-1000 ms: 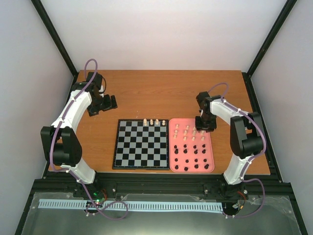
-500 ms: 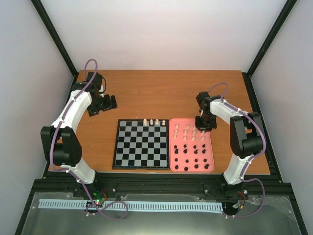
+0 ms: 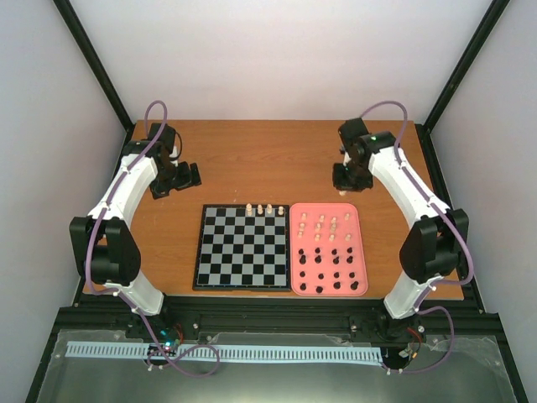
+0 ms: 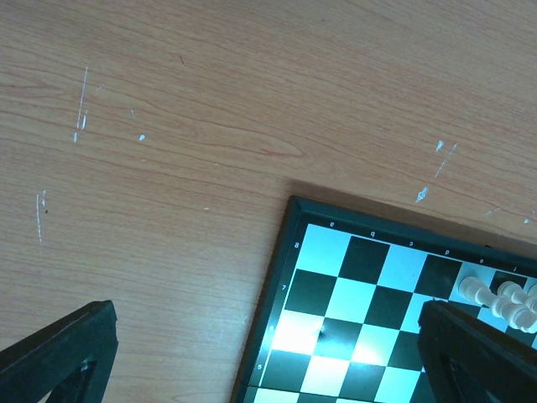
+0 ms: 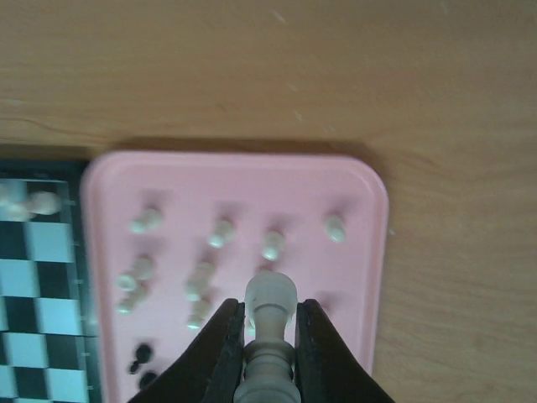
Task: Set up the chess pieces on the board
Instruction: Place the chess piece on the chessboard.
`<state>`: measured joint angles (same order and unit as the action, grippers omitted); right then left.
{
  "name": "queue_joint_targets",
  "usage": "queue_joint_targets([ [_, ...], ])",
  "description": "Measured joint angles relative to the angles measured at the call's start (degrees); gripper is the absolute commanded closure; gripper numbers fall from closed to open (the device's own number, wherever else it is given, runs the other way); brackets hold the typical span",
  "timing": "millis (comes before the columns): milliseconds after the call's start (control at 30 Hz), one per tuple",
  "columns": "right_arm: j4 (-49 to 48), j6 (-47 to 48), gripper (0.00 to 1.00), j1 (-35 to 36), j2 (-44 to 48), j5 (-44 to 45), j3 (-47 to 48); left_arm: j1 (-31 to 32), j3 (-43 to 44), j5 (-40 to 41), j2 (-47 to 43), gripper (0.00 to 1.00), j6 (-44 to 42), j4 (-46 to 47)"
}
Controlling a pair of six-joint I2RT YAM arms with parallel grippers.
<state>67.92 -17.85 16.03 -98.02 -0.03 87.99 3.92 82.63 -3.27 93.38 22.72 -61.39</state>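
- The right end effector (image 5: 268, 340) has just come up off the pink rounded plastic tray (image 5: 235, 180). Its fingers are pinched narrow on one small cream plastic chess piece (image 5: 269, 295), which now hangs over the tray's far edge, above the brown wooden table (image 3: 268, 159).
- Looks like a clean pick. My guess is it joins the four cream pieces (image 3: 264, 208) on the far row of the grey-and-black checked chessboard (image 3: 243, 248).
- The left end effector (image 3: 186, 178) sits wide open beyond the board's far left corner, holding nothing.
- Writing: just tiny white coordinate marks on the board's border, too small to read. No brands.

Bright, even light; glare on board (image 4: 295, 329); right-wrist background blurred.
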Motion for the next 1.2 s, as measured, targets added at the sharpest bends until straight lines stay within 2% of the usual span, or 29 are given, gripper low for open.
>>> queue_joint_targets([
  [100, 1.4, 0.4, 0.88, 3.4, -1.2, -0.2, 7.4, 0.0, 0.0, 0.0, 0.0, 0.0, 0.0, 0.0],
  [233, 1.2, 1.4, 0.88, 9.4, -7.7, -0.9, 17.7, 0.0, 0.0, 0.2, 0.0, 0.0, 0.3, 0.0],
  [567, 0.3, 4.5, 0.86, 20.1, -37.5, -6.0, 53.4, 0.0, 0.0, 1.7, 0.0, 0.0, 1.1, 0.0],
  [800, 0.7, 6.9, 0.84, 24.3, -41.8, -10.6, 55.4, 0.0, -0.5, 1.7, 0.0, 0.0, 1.1, 0.0],
  [900, 0.9, 8.5, 0.84, 28.0, -42.2, -11.0, 55.7, 0.0, -0.6, 1.5, 0.0, 0.0, 1.2, 0.0],
  [1200, 2.4, 10.1, 0.82, 30.9, -44.7, -9.6, 56.0, 0.0, -1.8, 1.1, 0.0, 0.0, 1.2, 0.0],
])
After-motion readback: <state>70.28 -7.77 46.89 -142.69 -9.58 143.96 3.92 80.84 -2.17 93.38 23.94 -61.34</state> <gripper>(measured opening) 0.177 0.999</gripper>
